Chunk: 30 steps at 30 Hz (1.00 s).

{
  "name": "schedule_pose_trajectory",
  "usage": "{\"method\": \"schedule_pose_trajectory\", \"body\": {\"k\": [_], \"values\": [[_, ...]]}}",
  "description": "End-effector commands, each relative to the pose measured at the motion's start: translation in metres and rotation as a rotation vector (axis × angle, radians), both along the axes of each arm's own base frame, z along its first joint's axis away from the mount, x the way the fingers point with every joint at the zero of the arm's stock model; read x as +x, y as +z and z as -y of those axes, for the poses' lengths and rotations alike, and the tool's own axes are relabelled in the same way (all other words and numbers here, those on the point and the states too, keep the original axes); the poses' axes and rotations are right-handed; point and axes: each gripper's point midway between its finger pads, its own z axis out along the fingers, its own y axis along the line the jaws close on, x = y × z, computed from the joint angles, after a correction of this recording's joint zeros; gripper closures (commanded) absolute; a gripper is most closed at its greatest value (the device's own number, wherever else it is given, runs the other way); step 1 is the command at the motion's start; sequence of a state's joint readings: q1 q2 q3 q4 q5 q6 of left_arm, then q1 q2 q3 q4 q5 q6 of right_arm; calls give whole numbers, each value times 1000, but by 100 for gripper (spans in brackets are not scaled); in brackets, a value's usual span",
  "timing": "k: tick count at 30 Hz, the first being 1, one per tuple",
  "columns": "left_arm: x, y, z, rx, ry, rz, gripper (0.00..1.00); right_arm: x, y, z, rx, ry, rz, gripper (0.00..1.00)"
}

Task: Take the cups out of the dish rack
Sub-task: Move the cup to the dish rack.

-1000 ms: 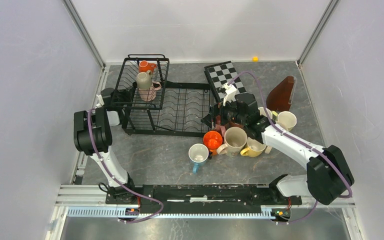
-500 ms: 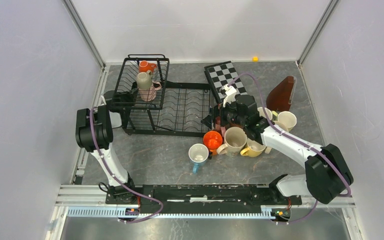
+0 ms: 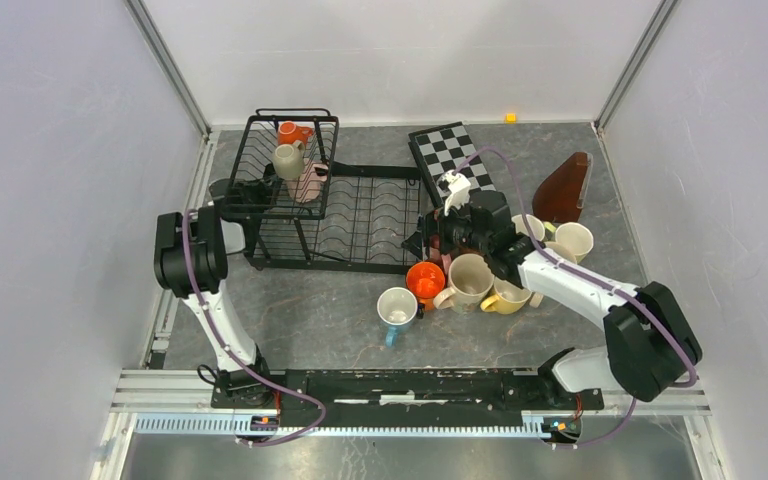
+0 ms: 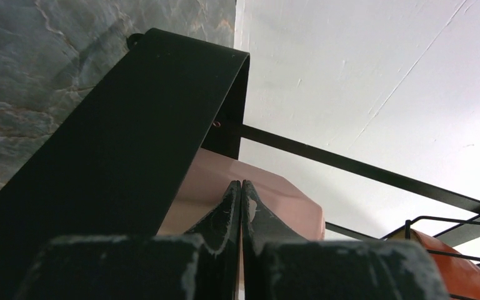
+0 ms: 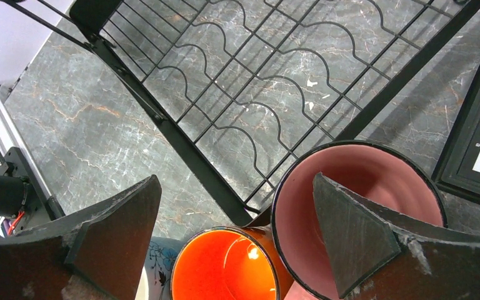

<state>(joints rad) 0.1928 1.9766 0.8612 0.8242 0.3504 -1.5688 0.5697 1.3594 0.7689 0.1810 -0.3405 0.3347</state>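
Note:
The black wire dish rack has a tall basket at its left holding three cups: orange, beige and pink. My left gripper is shut and empty at the basket's left side. In its wrist view the tips sit against the pink cup, beside a black rack band. My right gripper stands open over cups on the table. Its right finger hangs over a pink cup's mouth, with an orange cup below.
On the table by the rack's right end stand an orange cup, a cream one, a yellow one, a pale blue one and a cream one. A checkerboard and a brown object lie behind.
The left arm has swung right, bringing its shut gripper up to the pink cup in the basket. The right gripper has stayed in about the same place, still open.

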Motion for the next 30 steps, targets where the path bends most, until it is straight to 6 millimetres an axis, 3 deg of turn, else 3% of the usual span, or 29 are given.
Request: {"method": "schedule_pose_trajectory", "body": {"k": [1,19,30], "values": [[1,-5,22,15,-129,4,96,9,8,-10,13,20,42,2],[-4,-17,45,17,-270,-19,98,68,33,-54,25,52,90,2],[-5,-16,46,20,-279,-21,98,33,17,-33,32,19,47,2]]}}
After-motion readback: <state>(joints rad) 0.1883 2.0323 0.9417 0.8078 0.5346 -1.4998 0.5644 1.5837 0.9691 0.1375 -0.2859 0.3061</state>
